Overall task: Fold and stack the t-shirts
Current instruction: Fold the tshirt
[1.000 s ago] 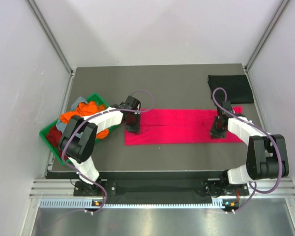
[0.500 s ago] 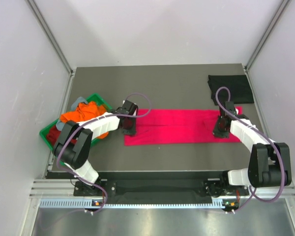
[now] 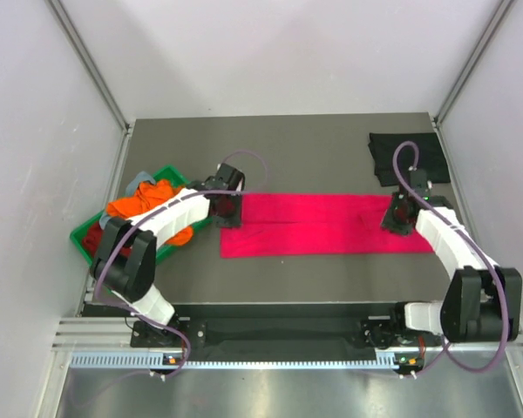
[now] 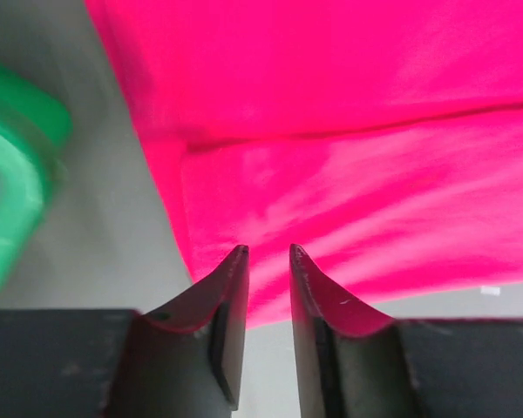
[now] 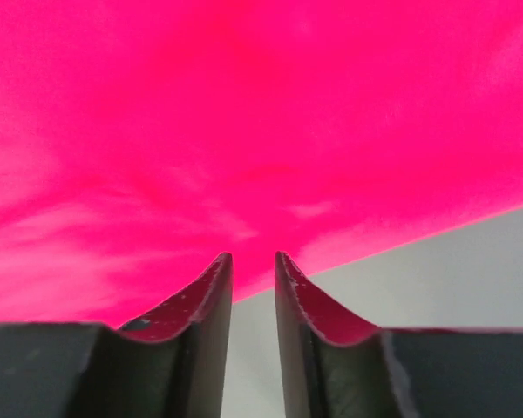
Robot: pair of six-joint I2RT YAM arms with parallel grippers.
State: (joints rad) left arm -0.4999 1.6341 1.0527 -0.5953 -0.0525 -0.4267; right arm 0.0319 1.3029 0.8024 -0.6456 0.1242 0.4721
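The bright pink-red t-shirt [image 3: 322, 225] lies flat across the middle of the table, folded into a long band [image 4: 349, 131] [image 5: 244, 122]. My left gripper [image 3: 227, 207] [image 4: 266, 251] hovers over its left end. The jaws stand slightly open with nothing between them. My right gripper [image 3: 399, 213] [image 5: 253, 255] hangs over the right end near the cloth's edge, also narrowly open and empty. A folded black t-shirt [image 3: 408, 157] rests at the back right corner. Orange [image 3: 148, 205], dark red [image 3: 94, 239] and grey-blue [image 3: 139, 180] t-shirts are heaped in the tray.
A green plastic tray [image 3: 167, 251] [image 4: 9, 174] sits at the left edge of the table, close to my left arm. Bare dark table shows in front of and behind the pink band. Grey walls enclose the table on three sides.
Both grippers have moved a little towards the back of the table, slightly outwards. The right jaws were shut and have parted.
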